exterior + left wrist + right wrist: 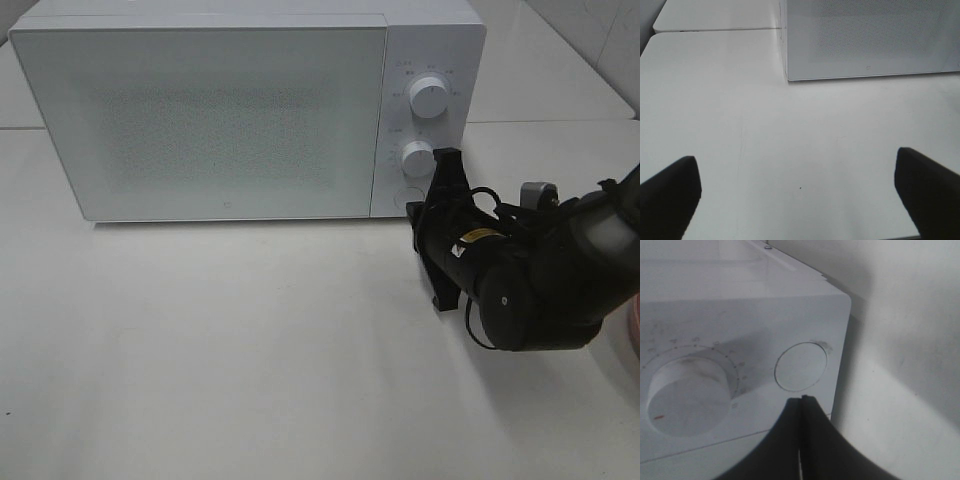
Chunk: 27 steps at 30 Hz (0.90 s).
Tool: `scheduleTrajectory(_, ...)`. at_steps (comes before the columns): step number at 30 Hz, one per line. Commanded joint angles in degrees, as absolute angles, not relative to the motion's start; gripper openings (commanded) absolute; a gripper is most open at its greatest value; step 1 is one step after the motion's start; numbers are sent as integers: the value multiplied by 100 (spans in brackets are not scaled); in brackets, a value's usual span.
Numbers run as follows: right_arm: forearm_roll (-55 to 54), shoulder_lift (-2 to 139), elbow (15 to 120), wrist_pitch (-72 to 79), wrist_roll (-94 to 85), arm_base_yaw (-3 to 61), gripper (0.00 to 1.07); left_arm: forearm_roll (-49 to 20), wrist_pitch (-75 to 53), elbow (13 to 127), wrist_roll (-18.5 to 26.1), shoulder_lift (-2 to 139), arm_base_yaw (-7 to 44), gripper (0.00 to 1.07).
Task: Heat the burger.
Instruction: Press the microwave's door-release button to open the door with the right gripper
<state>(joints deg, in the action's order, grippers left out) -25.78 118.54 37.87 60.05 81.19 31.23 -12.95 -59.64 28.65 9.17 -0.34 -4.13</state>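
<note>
The burger is out of view in every frame. The white microwave [230, 110] stands at the back of the table with its door closed. My right gripper [420, 212] is shut with nothing in it, and its tip is just in front of the round button [409, 197] at the bottom of the control panel. Up close in the right wrist view, the right gripper [802, 399] sits just below that button [801, 366], beside the lower knob [687, 395]. My left gripper [796, 157] is open over bare table, facing the microwave's [870, 35] front left corner.
Two knobs [429, 97] [417, 157] sit on the microwave's panel above the button. A pinkish rim [632, 335] shows at the right edge behind the right arm. The white table [220, 340] stretches in front of the microwave.
</note>
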Motion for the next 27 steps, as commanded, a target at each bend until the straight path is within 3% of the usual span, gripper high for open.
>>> scheduleTrajectory(1, -2567, 11952, 4068, 5695, 8125, 2962, 0, -1324, -5953, 2853, 905, -138, -407, 100)
scheduleTrajectory(27, -2876, 12330, 4956, 5810, 7855, 2807, 0, -1324, -5953, 2853, 900, -138, -407, 100)
